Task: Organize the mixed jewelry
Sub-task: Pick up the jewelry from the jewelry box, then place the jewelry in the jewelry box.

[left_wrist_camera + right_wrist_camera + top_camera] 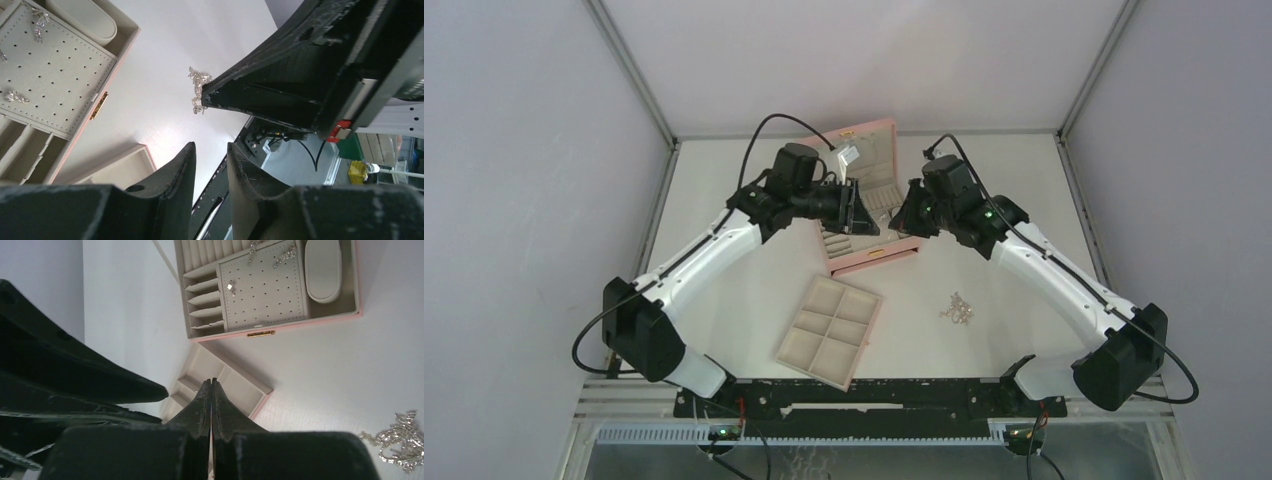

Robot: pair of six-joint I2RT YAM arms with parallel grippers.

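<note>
A pile of tiny silver jewelry (956, 308) lies on the table right of the tray; it also shows in the left wrist view (199, 85) and the right wrist view (400, 440). A few silver earrings (230, 286) sit on the perforated panel of the open pink box (886, 130). My left gripper (856, 208) hovers over the box, its fingers slightly apart and empty (211, 147). My right gripper (904, 215) hangs at the box's right side, shut with nothing visible between its fingers (211, 382). The two grippers face each other closely.
The beige six-compartment tray (829, 330) lies in front of the box, tilted, and shows in the right wrist view (240, 382). The box's raised lid (864, 150) stands at the back. The table's near edge meets a black rail (874, 395).
</note>
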